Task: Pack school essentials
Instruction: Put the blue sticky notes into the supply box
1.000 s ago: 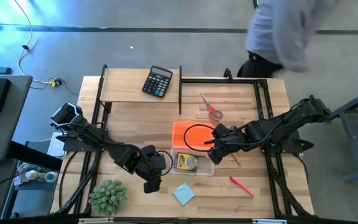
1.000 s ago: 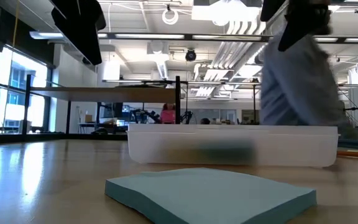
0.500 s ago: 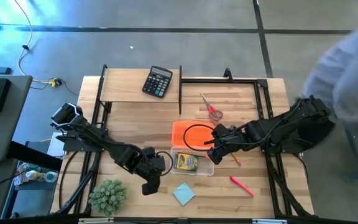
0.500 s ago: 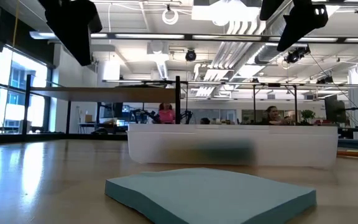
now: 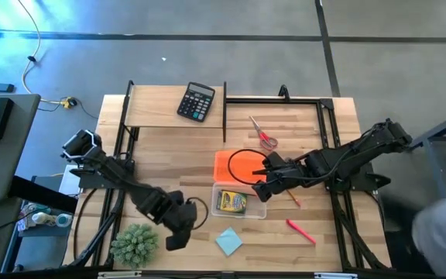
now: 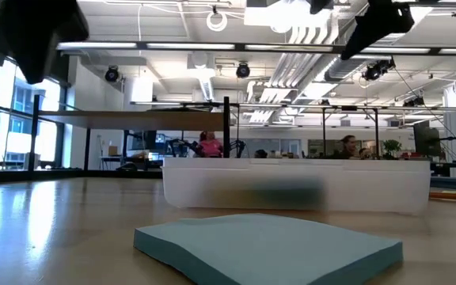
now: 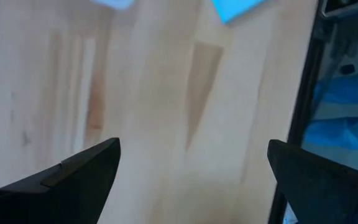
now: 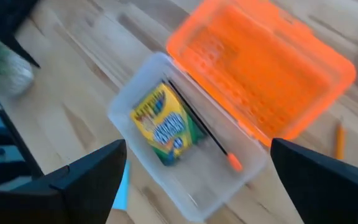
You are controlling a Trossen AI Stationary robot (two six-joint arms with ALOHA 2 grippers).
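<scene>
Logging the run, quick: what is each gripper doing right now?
Left gripper: open, holding nothing, over bare table.
Right gripper: open, holding nothing, above the clear box.

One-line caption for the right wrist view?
Open right end effector above clear box holding crayon pack and pencil, orange lid open.

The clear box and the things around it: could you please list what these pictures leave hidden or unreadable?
- Clear box, low view: its frosted wall blurs the contents to a dark smear.
- Crayon pack, right wrist view: label lettering blurred.
- Note pad, left wrist view: cut off by the picture's edge.
- Eraser: too small to find in the high view.
</scene>
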